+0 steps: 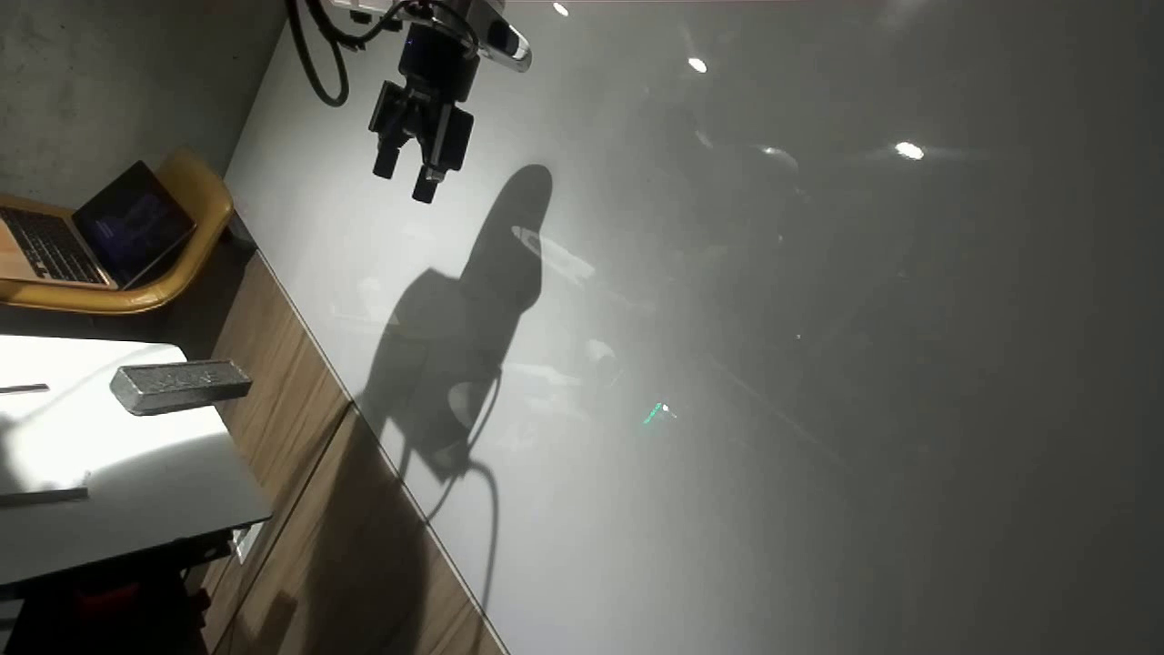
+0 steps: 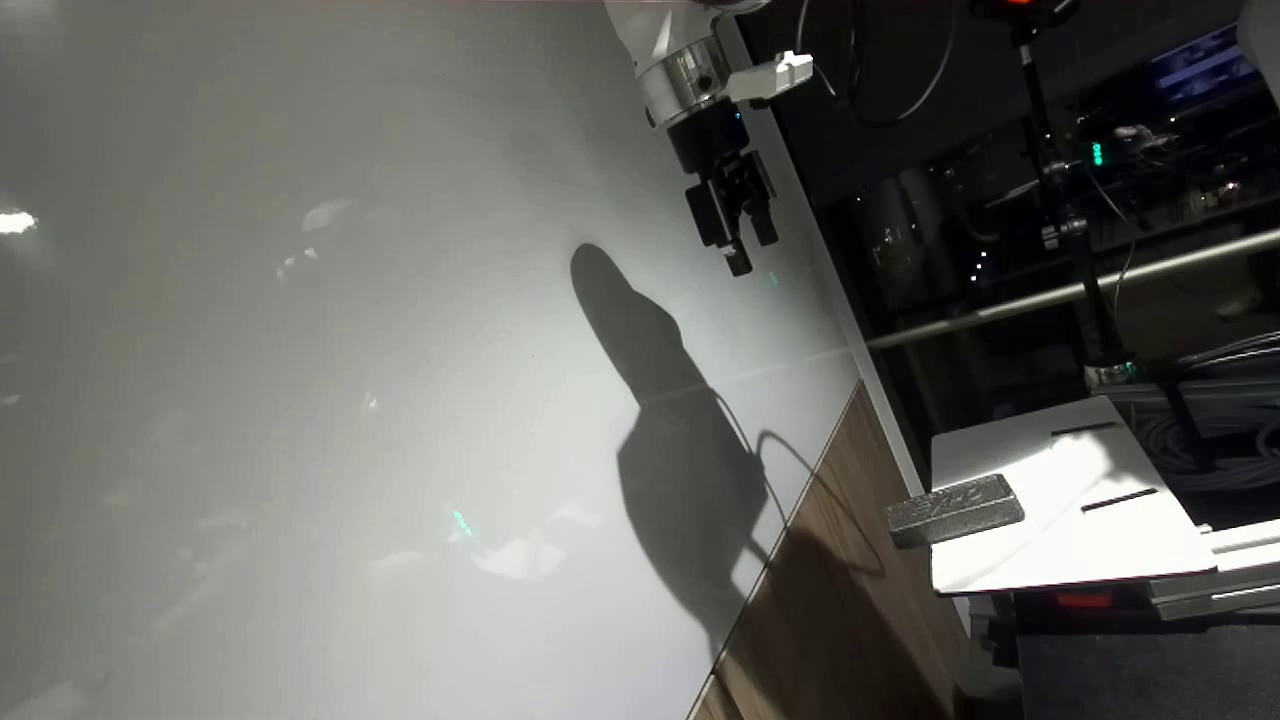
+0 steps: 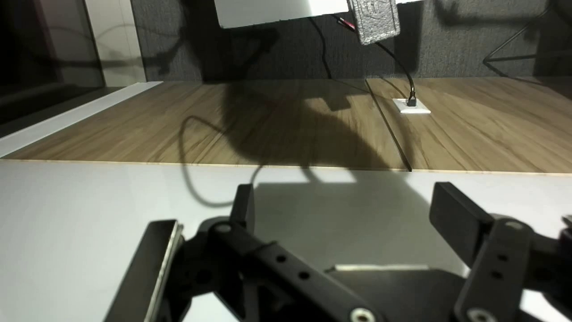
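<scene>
Jaws spread wide, the tool (image 1: 406, 178) hangs before a white panel (image 1: 818, 409); at left in an exterior view, a gray block (image 1: 182, 387) juts past the edge of the bench (image 1: 191, 473).

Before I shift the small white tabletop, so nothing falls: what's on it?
A gray block, overhanging one edge, and dark strips or slots. The block hides what's beneath.
</scene>
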